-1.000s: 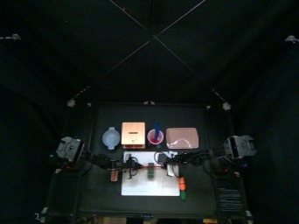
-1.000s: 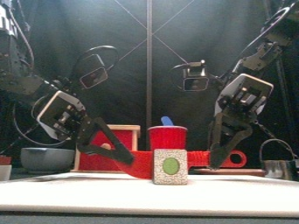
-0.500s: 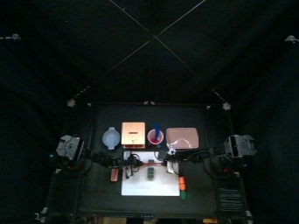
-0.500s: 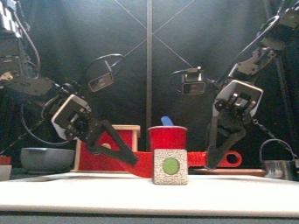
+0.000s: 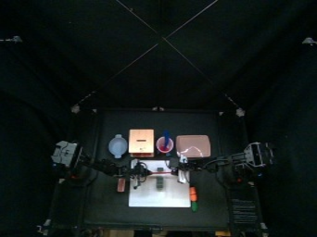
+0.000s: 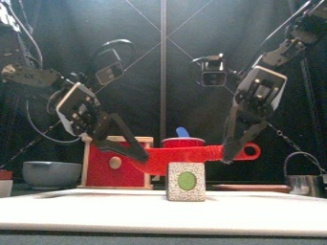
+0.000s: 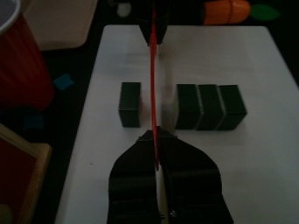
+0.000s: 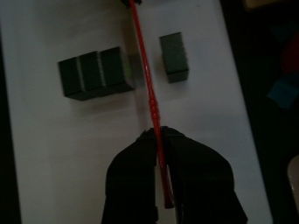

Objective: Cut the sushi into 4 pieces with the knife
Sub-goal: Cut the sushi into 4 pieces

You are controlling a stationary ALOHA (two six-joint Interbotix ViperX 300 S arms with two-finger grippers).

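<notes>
The sushi roll (image 6: 186, 181) lies on the white cutting board (image 6: 76, 211). It is split: one dark block (image 7: 129, 103) stands apart from a joined group of three (image 7: 211, 107). A red knife (image 6: 179, 149) hangs level above the roll, held at both ends. My left gripper (image 6: 121, 144) is shut on one end and my right gripper (image 6: 230, 151) on the other, near the looped handle. In the left wrist view the blade (image 7: 156, 79) runs over the gap between the single block and the group. The right wrist view shows the blade (image 8: 146, 79) between the group (image 8: 93, 73) and the single block (image 8: 176, 57).
Behind the board stand a blue-grey bowl (image 6: 52, 173), a wooden box with a red drawer front (image 6: 115, 165), a red cup (image 5: 165, 143) with a blue knife (image 6: 183, 132), and a pink tray (image 5: 194, 145). A metal pail (image 6: 303, 182) sits far right. An orange toy (image 7: 228, 10) lies beside the board.
Both grippers have risen, lifting the red knife from down at the roll to just above it. The roll has stayed in place.
</notes>
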